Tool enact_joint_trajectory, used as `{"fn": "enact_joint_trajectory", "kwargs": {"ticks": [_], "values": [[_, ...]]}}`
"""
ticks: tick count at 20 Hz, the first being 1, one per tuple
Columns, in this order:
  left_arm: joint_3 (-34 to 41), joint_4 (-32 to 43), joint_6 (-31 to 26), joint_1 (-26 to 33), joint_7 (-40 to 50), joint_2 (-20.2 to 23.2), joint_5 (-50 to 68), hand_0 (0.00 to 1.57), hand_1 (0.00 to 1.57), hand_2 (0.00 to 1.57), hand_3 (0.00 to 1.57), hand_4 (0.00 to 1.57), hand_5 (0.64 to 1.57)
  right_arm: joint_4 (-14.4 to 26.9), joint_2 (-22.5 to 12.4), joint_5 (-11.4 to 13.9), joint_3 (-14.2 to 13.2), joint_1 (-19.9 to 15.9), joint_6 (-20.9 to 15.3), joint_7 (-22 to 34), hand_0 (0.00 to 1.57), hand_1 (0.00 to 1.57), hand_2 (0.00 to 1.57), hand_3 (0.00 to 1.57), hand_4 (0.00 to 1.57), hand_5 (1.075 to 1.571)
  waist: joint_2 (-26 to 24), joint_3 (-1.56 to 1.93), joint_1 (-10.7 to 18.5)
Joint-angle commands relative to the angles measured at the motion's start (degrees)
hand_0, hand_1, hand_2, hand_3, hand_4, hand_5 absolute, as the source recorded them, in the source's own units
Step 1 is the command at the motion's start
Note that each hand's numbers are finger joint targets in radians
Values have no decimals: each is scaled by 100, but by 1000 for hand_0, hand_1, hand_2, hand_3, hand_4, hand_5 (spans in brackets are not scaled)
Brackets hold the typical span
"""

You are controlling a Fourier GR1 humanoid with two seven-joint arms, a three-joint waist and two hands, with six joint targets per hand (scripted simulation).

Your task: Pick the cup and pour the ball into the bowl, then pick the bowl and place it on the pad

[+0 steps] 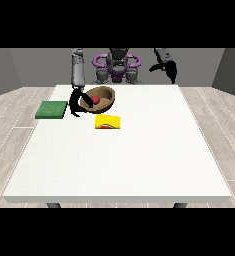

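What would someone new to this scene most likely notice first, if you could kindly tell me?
Most striking is the tilted brown wooden bowl with a red ball inside, at the table's far left, held at its rim by the black hand at the view's left. Just in front of it lies a yellow cup on its side, and a flat green pad sits at the table's left edge.

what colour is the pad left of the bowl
Green: the pad is a flat green square, seen in the front view, the only view.
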Motion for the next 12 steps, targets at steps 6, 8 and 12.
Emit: {"fn": "enact_joint_trajectory", "kwargs": {"ticks": [6, 8, 12], "values": [[734, 987, -362, 815, -240, 472, 449, 0, 0, 0, 0, 989, 1419, -70, -27, 738, 881, -270, -31, 2936, 1571, 1571, 1571, 966, 821, 1564, -1419, 187, -842], [858, 1340, -203, 843, -434, 442, 401, 0, 0, 0, 0, 998, 1411, -381, 108, 817, 1065, -731, 65, 3576, 1571, 1571, 1571, 889, 806, 1565, -1482, 189, -1216], [770, 1357, 45, 1369, -561, 303, 213, 0, 0, 0, 0, 1003, 1407, -777, -238, 588, 926, -613, 639, 3976, 1571, 1571, 1571, 744, 808, 1567, -1839, 197, -1453]]}}
